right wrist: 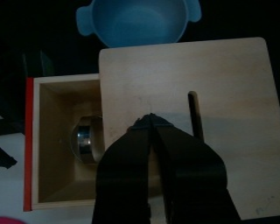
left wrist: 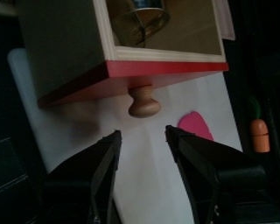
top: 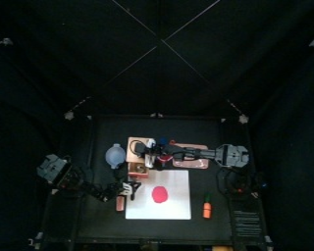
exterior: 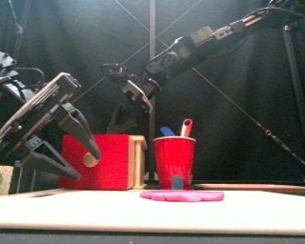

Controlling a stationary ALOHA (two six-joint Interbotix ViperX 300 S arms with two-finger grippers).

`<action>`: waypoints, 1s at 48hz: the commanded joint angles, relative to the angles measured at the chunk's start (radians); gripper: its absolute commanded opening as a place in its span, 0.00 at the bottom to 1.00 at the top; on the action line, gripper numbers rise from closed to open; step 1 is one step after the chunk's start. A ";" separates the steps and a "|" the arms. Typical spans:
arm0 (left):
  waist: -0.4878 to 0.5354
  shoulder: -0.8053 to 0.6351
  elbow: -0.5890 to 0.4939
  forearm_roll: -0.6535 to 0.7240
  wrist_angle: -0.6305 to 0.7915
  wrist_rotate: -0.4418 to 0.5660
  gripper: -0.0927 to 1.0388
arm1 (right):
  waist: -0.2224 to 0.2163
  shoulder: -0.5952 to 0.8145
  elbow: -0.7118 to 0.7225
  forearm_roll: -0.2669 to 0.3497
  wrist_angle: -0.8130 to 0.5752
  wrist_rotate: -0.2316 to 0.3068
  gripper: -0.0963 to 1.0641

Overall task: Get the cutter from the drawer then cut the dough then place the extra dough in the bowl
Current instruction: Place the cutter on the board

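The wooden box (right wrist: 206, 70) has its drawer pulled out, red front (left wrist: 130, 70) and wooden knob (left wrist: 143, 101) facing my left gripper (left wrist: 143, 136). That gripper is open and just short of the knob, touching nothing. The metal cutter (right wrist: 87, 136) lies inside the drawer. My right gripper (right wrist: 154, 122) hangs above the box's top beside the drawer, jaws together with nothing seen between them. Red dough (top: 160, 195) lies flat on the white cutting board (top: 186, 181). The blue-grey bowl (right wrist: 136, 22) stands left of the box.
A red cup (exterior: 174, 160) with a blue and a red knife stands right of the drawer front. A small orange carrot toy (top: 207, 209) lies off the board's right edge. The right arm stretches across behind the board.
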 commanded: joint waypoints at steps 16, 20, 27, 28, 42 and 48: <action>-0.011 -0.089 -0.002 0.255 -0.012 0.002 0.80 | -0.002 0.008 0.020 0.000 0.028 0.002 0.11; -0.006 -0.098 -0.006 0.324 -0.029 0.005 0.80 | 0.000 0.008 0.018 0.002 0.028 0.002 0.11; -0.003 -0.123 0.015 0.555 -0.153 0.029 0.80 | 0.014 0.000 -0.003 0.000 0.029 0.002 0.11; -0.003 -0.126 0.018 0.581 -0.163 0.037 0.80 | 0.017 0.000 -0.005 0.002 0.031 0.002 0.11; 0.072 -0.219 0.101 0.787 -0.210 0.351 0.79 | 0.035 -0.012 -0.044 0.002 0.072 0.008 0.11; 0.086 -0.273 0.143 0.781 -0.213 0.491 0.79 | 0.043 -0.040 -0.048 0.023 0.072 0.009 0.11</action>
